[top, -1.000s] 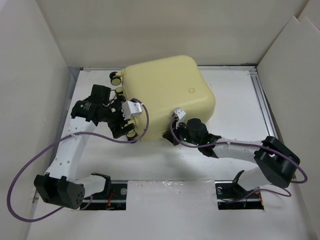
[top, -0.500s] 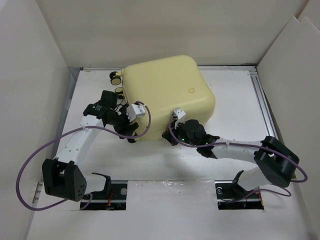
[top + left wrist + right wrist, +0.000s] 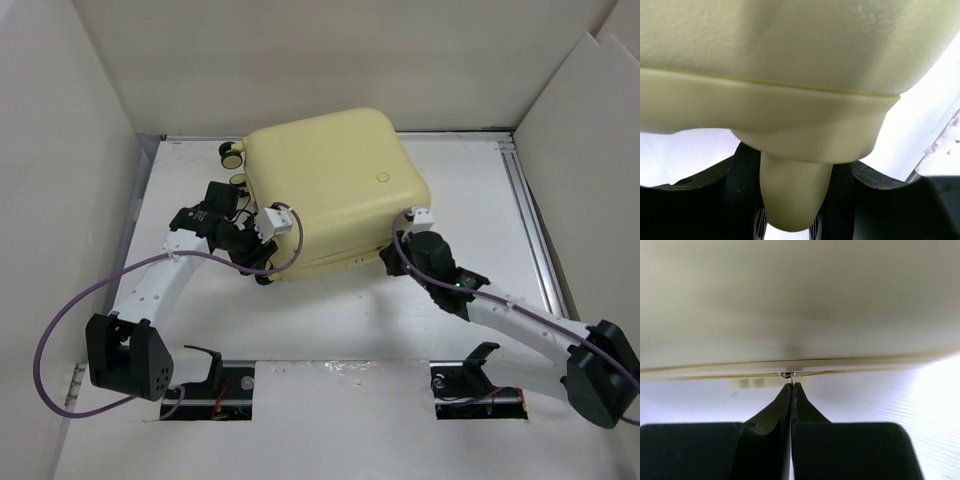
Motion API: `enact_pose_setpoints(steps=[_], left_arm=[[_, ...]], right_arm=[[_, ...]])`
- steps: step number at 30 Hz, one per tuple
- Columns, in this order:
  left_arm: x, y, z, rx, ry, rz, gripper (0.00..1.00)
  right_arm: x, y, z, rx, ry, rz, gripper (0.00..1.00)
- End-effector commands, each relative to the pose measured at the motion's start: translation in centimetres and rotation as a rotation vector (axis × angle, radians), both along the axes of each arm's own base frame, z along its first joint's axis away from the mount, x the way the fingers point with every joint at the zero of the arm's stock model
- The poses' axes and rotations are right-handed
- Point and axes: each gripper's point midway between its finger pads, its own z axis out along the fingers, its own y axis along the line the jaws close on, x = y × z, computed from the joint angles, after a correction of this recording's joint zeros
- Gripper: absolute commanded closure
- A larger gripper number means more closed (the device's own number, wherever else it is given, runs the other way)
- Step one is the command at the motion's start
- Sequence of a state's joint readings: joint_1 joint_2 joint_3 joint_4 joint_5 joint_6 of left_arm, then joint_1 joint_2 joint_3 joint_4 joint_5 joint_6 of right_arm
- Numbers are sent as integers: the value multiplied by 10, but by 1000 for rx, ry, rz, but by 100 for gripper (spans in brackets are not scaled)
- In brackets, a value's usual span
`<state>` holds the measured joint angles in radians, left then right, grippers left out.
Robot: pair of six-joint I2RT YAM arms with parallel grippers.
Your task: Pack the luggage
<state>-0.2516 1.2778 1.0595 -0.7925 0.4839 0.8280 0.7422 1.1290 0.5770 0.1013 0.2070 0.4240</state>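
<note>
The luggage (image 3: 330, 185) is a pale-yellow hard-shell case lying closed in the middle of the table, with its wheels (image 3: 231, 155) at the left. My left gripper (image 3: 258, 260) is at its near-left corner. In the left wrist view the fingers (image 3: 742, 190) press on both sides of a yellow wheel mount (image 3: 792, 195) under the shell (image 3: 790, 50). My right gripper (image 3: 393, 252) is at the case's near edge, right of centre. Its tips (image 3: 791, 386) are shut on a thin metal zipper pull (image 3: 788, 375) at the seam (image 3: 865, 362).
White cardboard walls close in the table on the left, back and right. A metal rail (image 3: 530, 220) runs along the right side. A purple cable (image 3: 60, 330) loops out to the left of the left arm. Both arm bases sit at the near edge.
My left gripper has closed from wide open onto the wheel mount. The right arm has swung to the right along the case's near edge, its gripper staying shut.
</note>
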Motion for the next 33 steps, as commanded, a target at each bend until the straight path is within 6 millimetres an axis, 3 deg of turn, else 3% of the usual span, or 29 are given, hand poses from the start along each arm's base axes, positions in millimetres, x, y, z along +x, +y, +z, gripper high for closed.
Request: enact_pose_setpoints(steps=[1,4,5,8,9,12,15,16,18,20,22,23,24,28,31,32,33], left_arm=[[26,15,30,7,-120,144,100],[27,19,34,24,-138,147,100],[26,19,37,21,-147,147,100],[27,21,36,30,-149,153,100],[25,21,36,30,-149,153,100],[27,21,37,28,-158,153,100],[26,19,36,35,-160,147,100],[26,19,36,35,-160,147,100],[26,19,36,35,-160,147,100],[25,20,33,41,-157,138,100],[25,20,33,45,-162,128,100],[25,20,33,45,-162,128,100],[24,21,30,51,-158,120,100],[24,21,32,52,-172,112,100],[25,16,42,23,-202,96,100],[24,10,52,-17,-222,78,88],[28,6,74,-59,-263,72,56]], right_arm=[[22,-85,-5,-105,-8,-306,100],[32,-135,-6,-142,-1,-445,100],[37,-162,-4,-162,-2,-528,100],[47,-197,2,-179,-2,-621,100],[59,-212,14,-162,-37,-667,100],[79,-231,16,-198,-40,-679,100],[108,-233,37,-199,-106,-624,100],[122,-236,59,-181,-185,-611,100],[139,-233,65,-223,-222,-530,100],[164,-217,83,-231,-318,-356,100],[175,-184,91,-208,-370,-149,100],[185,-178,107,-206,-414,-91,100],[194,-170,93,-202,-390,-35,100],[211,-134,86,-131,-395,168,100],[212,-99,76,-84,-377,282,100],[210,-91,76,-81,-377,299,100],[203,-77,66,-80,-357,318,100]])
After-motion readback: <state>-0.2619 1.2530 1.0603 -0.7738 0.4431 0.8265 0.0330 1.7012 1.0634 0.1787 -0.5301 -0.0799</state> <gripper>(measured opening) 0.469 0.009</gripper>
